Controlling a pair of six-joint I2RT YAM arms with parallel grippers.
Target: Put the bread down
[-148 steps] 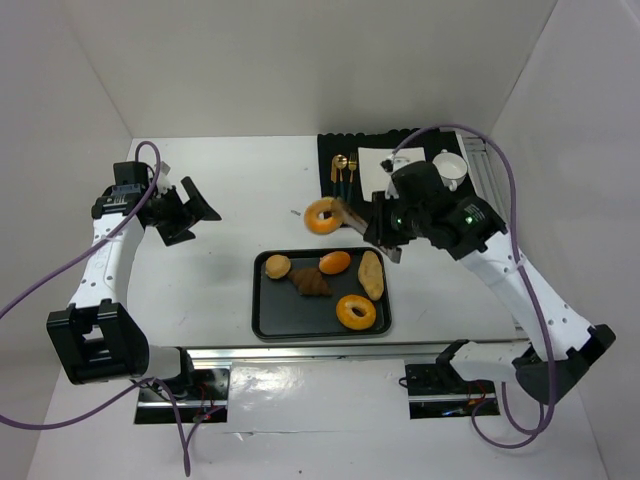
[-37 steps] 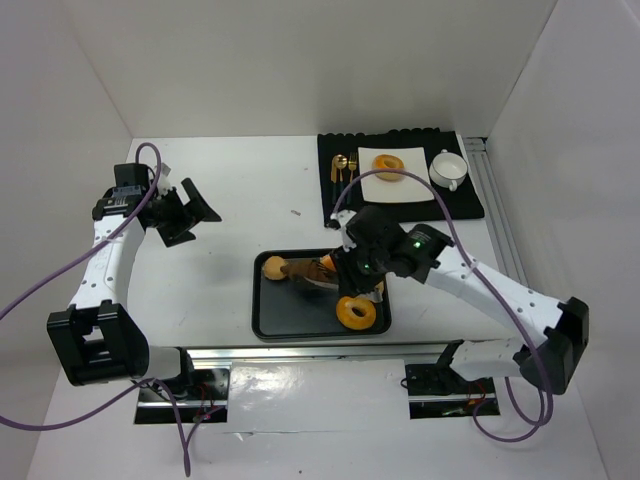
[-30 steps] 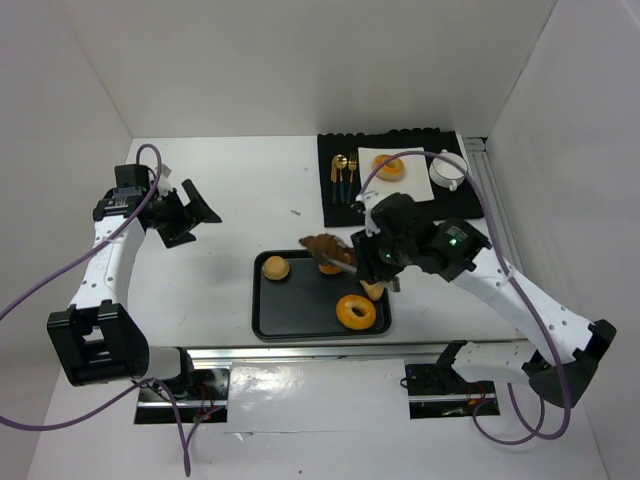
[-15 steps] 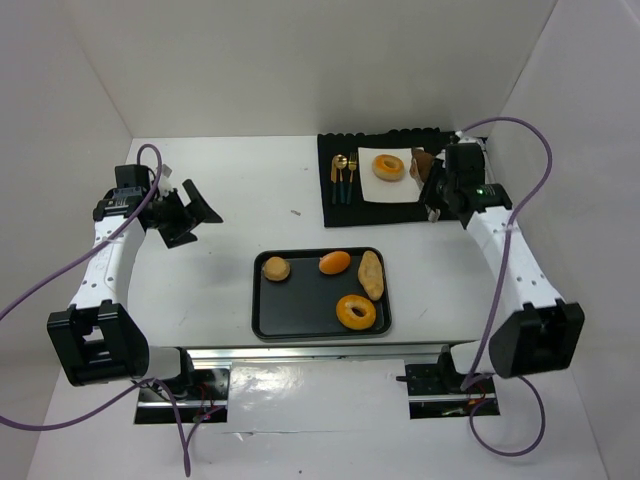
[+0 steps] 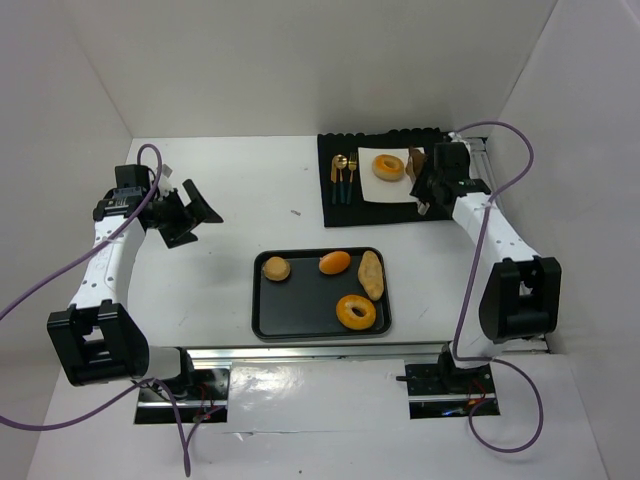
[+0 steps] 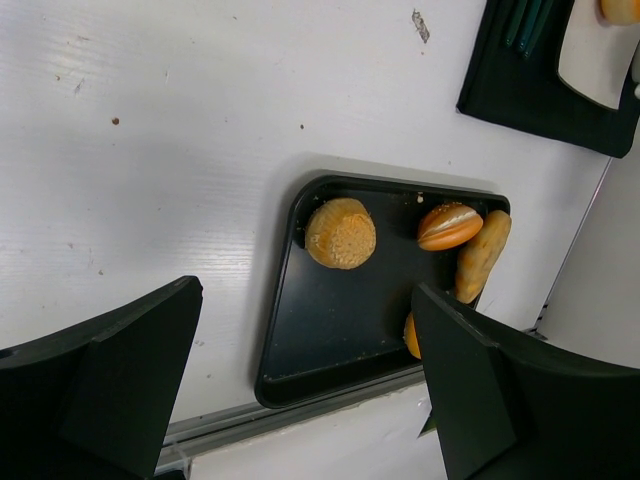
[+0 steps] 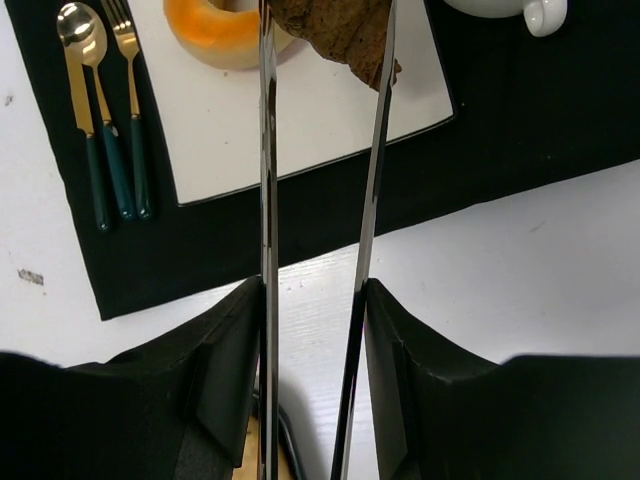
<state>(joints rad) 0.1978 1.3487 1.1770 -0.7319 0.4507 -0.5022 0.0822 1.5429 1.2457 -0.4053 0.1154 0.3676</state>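
Observation:
My right gripper is shut on metal tongs. The tongs pinch a dark brown croissant just over the white plate, beside an orange donut lying on it. The black tray holds a round bun, an orange bun, a long roll and a second donut. My left gripper is open and empty, high above the table's left side.
The plate sits on a black mat with a gold spoon and fork on its left. A white cup stands at the plate's right. A metal rail runs along the table's near edge.
My right arm lifted the croissant off the tray with the tongs and swung it back right to the plate. It has now come down over the plate. The left arm has not moved.

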